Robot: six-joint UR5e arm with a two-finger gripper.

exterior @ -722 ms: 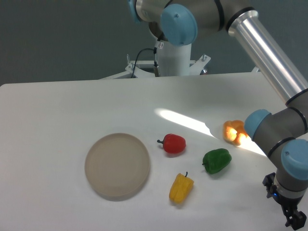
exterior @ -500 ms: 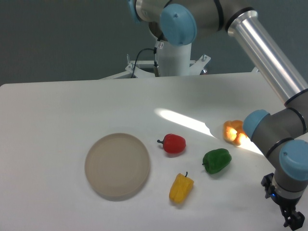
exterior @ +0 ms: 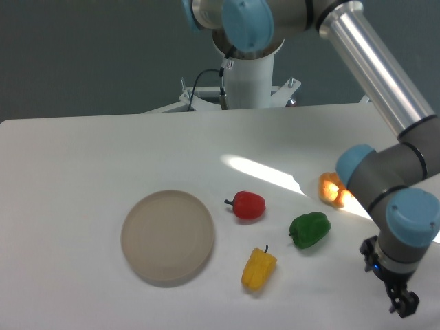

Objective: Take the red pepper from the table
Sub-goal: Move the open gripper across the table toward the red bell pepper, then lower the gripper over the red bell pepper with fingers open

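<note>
Nearest us, at the lower right of the frame, the small black two-finger gripper [exterior: 402, 304] hung low over the flat white desk [exterior: 69, 165], holding nothing; we could not tell how far it was open. The arm folded down steeply from the upper frame. Left of it lay a yellow pepper [exterior: 258, 268] and a green pepper [exterior: 309, 229]. The glossy red pepper [exterior: 248, 205] sat at centre, unobstructed, just right of the round beige plate [exterior: 168, 236].
</note>
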